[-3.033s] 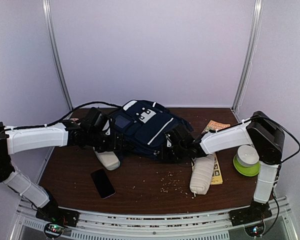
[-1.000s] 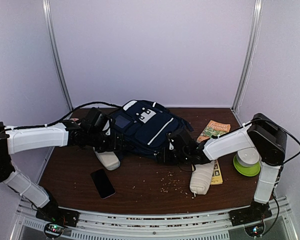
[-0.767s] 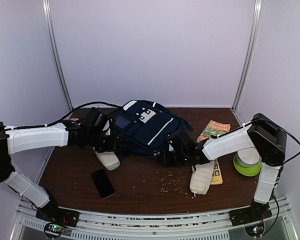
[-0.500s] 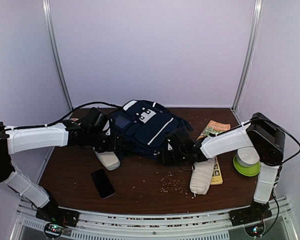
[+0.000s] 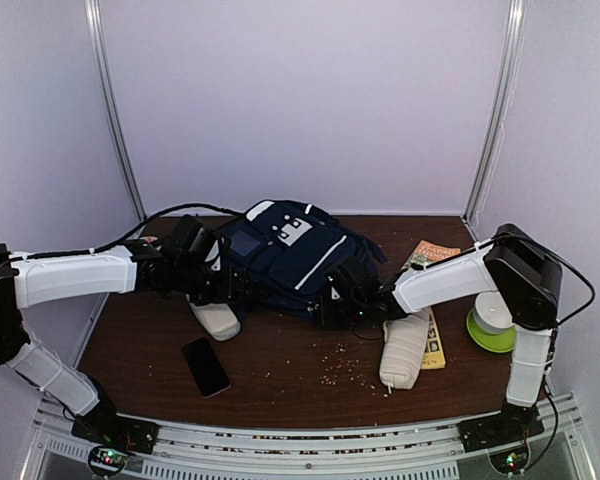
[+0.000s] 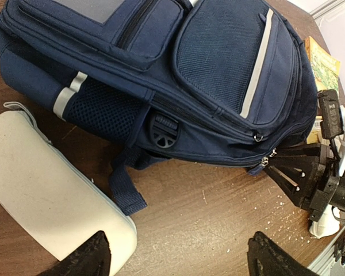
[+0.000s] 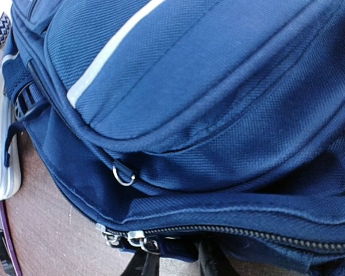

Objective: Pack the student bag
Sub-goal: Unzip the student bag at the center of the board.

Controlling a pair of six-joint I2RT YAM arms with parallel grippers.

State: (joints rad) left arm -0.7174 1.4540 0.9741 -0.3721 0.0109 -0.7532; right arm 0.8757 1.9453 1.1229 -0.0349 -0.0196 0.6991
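Right gripper (image 7: pixel 175 260): fingers (image 7: pixel 210 257) sat close together at the bottom centre of the right wrist view, either side of a navy zipper tab (image 7: pixel 178 248) on the lower seam of the student bag (image 5: pixel 290 255). Couldn't tell whether they actually pinched it. Metal zipper pulls (image 7: pixel 135 238) sat just left of the tab.

Left gripper (image 6: pixel 175 261): fingers (image 6: pixel 89 259) spread wide at the bottom of the left wrist view, nothing between them, hovering over bare table (image 5: pixel 280 385). A white pouch (image 6: pixel 40 190) lay at lower left of that view, beside the bag's strap end.

The bag lay flat at centre-back of the table in the top view, front pockets up, with one arm reaching in at each side.

Black phone (image 5: pixel 205 367) lay lower left. A beige pouch (image 5: pixel 405 350) was at lower right, resting partly on a book (image 5: pixel 432 256). A green-and-white round object (image 5: pixel 493 320) stood at far right. Crumbs (image 5: pixel 345 365) were scattered in front of the bag.
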